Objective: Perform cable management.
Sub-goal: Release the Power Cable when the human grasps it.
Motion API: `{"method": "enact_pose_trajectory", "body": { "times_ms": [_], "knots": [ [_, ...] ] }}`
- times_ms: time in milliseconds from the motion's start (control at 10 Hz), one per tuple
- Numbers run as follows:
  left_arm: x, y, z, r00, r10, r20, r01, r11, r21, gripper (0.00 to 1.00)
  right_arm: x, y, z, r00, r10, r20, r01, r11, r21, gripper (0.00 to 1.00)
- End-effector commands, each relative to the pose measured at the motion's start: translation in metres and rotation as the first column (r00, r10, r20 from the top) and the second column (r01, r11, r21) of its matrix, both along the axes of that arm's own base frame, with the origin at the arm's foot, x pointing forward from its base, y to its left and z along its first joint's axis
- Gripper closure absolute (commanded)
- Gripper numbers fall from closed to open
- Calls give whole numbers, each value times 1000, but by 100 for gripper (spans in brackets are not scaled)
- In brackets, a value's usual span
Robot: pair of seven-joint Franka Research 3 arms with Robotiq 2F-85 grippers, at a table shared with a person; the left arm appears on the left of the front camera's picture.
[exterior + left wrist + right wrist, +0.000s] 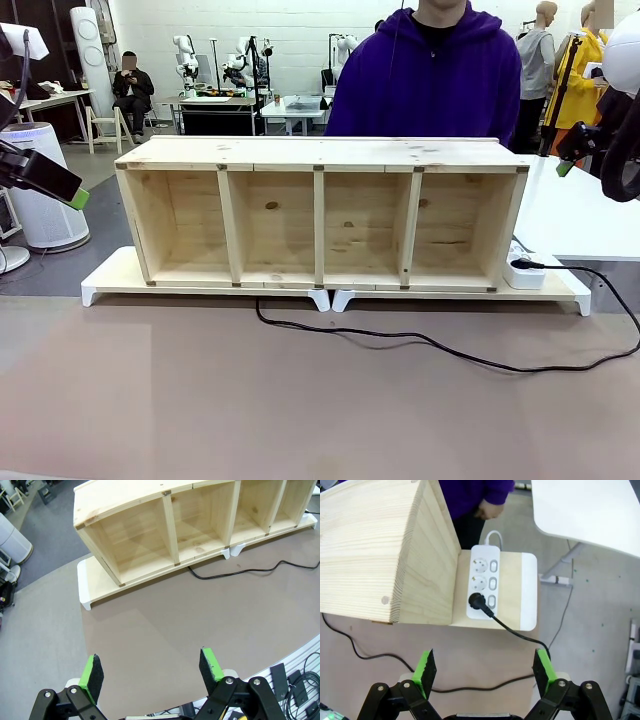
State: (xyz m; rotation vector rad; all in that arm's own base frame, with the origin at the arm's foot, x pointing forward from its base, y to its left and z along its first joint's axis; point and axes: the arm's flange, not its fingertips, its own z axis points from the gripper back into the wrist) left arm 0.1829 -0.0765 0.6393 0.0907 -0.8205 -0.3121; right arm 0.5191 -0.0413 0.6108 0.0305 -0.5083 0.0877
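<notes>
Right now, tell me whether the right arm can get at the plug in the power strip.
Probably yes: its open jaws hang above the plug in the power strip, with nothing between.

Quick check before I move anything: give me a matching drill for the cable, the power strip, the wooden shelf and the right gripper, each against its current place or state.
Things:
1. thin black power cable
2. small white power strip
3. four-compartment pale wooden shelf
4. right gripper

Places or states:
A. open, hovering above the plug
B. lying loose across the brown tabletop
C. standing on two white risers
D. on the riser beside the shelf's end

Pairs: 1-B, 2-D, 3-C, 4-A
</notes>
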Motion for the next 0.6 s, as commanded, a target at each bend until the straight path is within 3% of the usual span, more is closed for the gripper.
{"method": "enact_pose_trajectory", "body": {
  "times_ms": [0, 500],
  "knots": [
    [1, 0, -2, 1000, 1, 6, -1, 1000, 1, 0, 0, 0, 0, 1000, -7, -5, 7, 1000, 0, 0],
    [1, 0, -2, 1000, 1, 6, -1, 1000, 1, 0, 0, 0, 0, 1000, -7, -5, 7, 1000, 0, 0]
  ]
}}
